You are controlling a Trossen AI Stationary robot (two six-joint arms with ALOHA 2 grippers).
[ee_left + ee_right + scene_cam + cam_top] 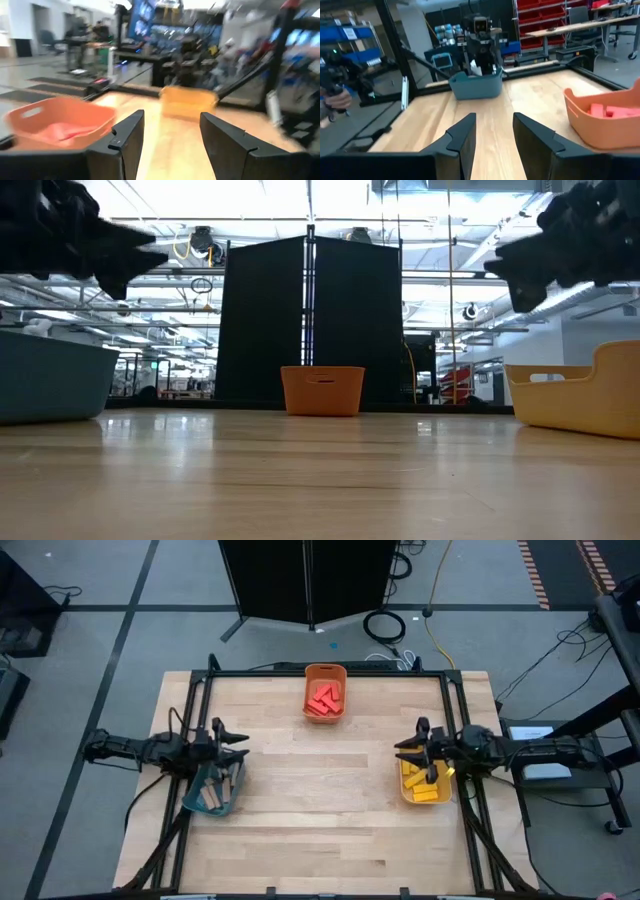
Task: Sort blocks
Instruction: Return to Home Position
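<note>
Pale plank-wood counter, soft glare on it in the low view, ringed by a black metal frame. Orange bin at the far edge, mid-width, w/ red blocks piled inside. Teal bin at the left edge w/ tan blocks in it; yellow bin at the right edge w/ yellow blocks in it. Left claw raised over the far end of the teal bin, pointing toward the counter's ctr, fingers spread apart, nothing btwn them. Right claw over the far end of the yellow bin, facing inward, fingers parted too, gripping nothing. Seen level w/ the counter top: both claws high up, well apart from the wood, one near each upper corner. Room: grey floor crossed by dark tape lines, tall black partition just behind the counter, coiled black cable & a yellow cable on the floor beside it. Beyond the partition in the low view, bright ceiling strip lights over an open workshop. In the right wrist view, racks of red storage bins at the back, blue ones off to one side; bkgd in the left wrist view too blurred to make out
</note>
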